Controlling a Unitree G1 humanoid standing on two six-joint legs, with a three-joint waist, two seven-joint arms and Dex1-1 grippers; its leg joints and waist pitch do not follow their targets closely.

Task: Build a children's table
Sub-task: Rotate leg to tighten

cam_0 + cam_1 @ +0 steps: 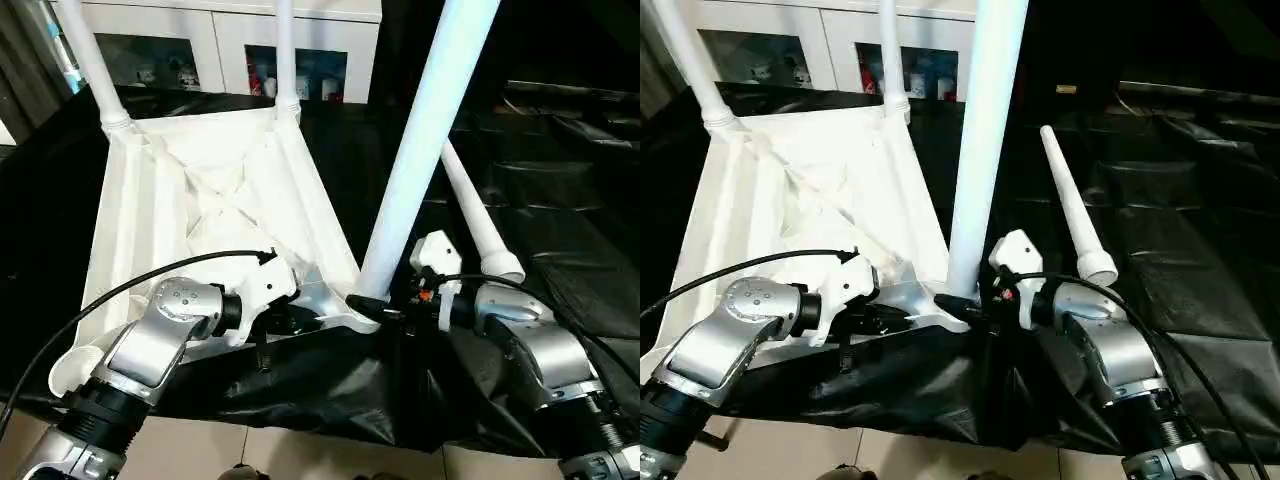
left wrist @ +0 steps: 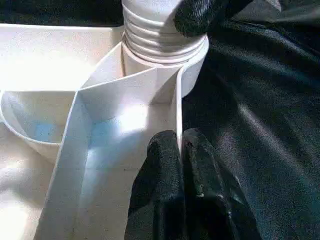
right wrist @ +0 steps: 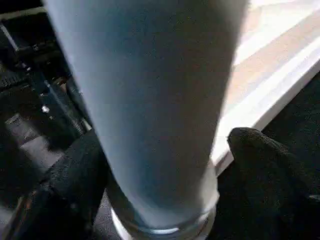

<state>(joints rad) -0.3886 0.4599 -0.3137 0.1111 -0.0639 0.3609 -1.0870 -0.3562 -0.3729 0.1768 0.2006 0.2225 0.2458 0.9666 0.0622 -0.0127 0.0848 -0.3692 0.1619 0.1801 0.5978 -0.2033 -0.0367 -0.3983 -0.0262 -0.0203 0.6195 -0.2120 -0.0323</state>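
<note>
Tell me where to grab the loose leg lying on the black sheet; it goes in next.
Grip the loose leg just above its flared, threaded end, near the right gripper. It lies flat with bare black sheet either side, so come from above, fingers spanning the round shaft. That thicker part likely gives better control for threading.

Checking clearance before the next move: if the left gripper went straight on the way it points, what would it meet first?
Probably the corner socket of the upturned table top, where the near leg stands; the left gripper is shut on the rib leading there.
</note>
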